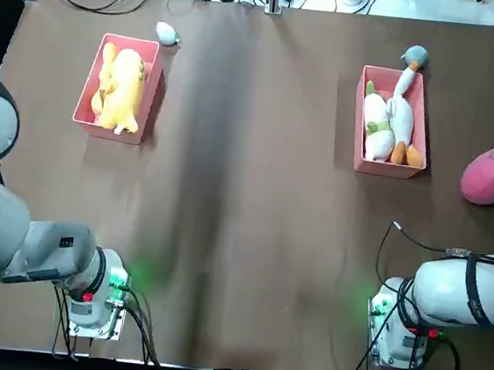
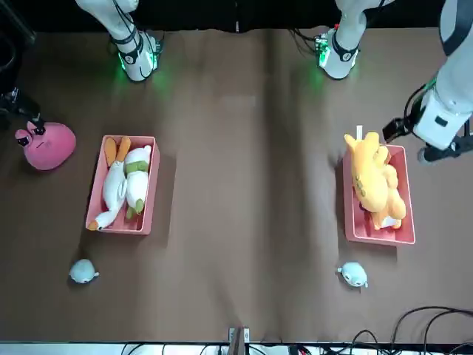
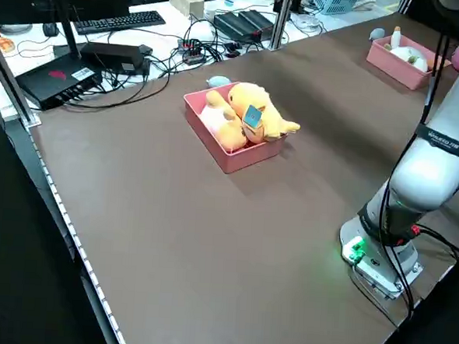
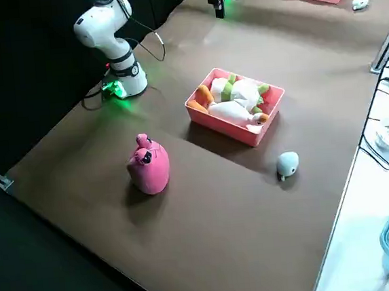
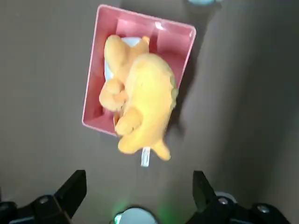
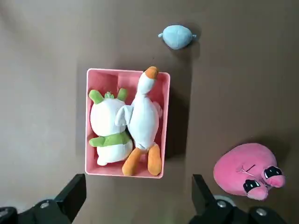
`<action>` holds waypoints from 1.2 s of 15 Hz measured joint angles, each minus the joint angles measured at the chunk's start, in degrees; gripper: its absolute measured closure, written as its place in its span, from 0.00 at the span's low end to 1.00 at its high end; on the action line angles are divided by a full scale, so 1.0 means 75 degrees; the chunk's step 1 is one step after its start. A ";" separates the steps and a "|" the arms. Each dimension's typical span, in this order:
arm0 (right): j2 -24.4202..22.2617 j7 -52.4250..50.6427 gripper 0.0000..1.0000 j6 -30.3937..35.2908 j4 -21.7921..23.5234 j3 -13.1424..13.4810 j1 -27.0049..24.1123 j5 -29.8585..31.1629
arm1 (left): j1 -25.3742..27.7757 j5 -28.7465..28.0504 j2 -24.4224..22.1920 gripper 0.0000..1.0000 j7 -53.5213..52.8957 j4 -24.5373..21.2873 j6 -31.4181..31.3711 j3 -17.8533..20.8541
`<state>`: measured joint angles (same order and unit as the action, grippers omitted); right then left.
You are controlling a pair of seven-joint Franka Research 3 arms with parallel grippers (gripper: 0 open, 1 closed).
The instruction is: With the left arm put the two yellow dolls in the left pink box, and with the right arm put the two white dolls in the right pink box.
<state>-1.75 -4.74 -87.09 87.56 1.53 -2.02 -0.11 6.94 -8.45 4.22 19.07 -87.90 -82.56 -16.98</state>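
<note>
The left gripper (image 5: 139, 196), open, hovers near the left pink box (image 1: 80, 114), which holds both yellow dolls (image 1: 125, 91). The right gripper (image 6: 139, 198), open too, hovers near the right pink box (image 1: 364, 165), holding both white dolls (image 1: 400, 119).

Right pink box (image 2: 152, 205): holds two white dolls side by side, the orange-footed one (image 2: 114, 186) and the green-scarfed one (image 2: 138, 183).
Left pink box (image 2: 403, 177): holds two yellow dolls (image 2: 367, 174) (image 2: 395, 203), one overlapping the other.
Small blue dolls (image 2: 83, 271) (image 2: 354, 274): on the counter (image 2: 236, 222), one near each box.
Pink doll (image 2: 50, 146): near the right box.
Left claw (image 2: 406, 146): near the left box.
Right claw (image 2: 21, 124): by the pink doll.
</note>
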 joint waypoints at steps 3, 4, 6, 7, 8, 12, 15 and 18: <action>0.0000 0.0000 0.01 0.0000 0.0000 0.0000 0.0000 0.0002 | -0.0580 0.0053 -0.0289 0.00 -0.0860 -0.0046 0.0274 0.0695; 0.0000 0.0000 0.01 0.0000 0.0000 0.0000 0.0000 0.0003 | -0.0863 0.0173 -0.0392 0.00 -0.1118 -0.0116 0.0281 0.1092; 0.0000 0.0000 0.01 0.0000 0.0000 0.0000 0.0000 0.0003 | -0.1247 0.0798 -0.0559 0.00 -0.1345 -0.0269 0.0280 0.1845; 0.0000 0.0000 0.01 0.0000 0.0000 0.0000 0.0000 0.0005 | -0.1417 0.1057 -0.0629 0.00 -0.1439 -0.0367 0.0274 0.2237; 0.0000 0.0000 0.01 0.0000 0.0000 0.0000 0.0000 0.0005 | -0.1631 0.1202 -0.0723 0.00 -0.1554 -0.0515 0.0186 0.2636; 0.0000 0.0000 0.01 0.0000 -0.0001 0.0000 0.0000 0.0008 | -0.1888 0.1263 -0.1271 0.00 -0.1612 -0.1462 -0.0545 0.2933; 0.0000 0.0000 0.01 0.0014 0.0000 0.0000 0.0000 0.0008 | -0.1904 0.1263 -0.1424 0.00 -0.1599 -0.1681 -0.0685 0.2933; 0.0000 0.0000 0.01 0.0017 0.0000 0.0001 0.0000 0.0008 | -0.1899 0.1262 -0.1434 0.00 -0.1584 -0.1704 -0.0704 0.2934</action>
<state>-1.75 -4.74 -86.96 87.56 1.54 -2.02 -0.05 -7.30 1.02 -6.54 7.19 -100.68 -87.84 5.02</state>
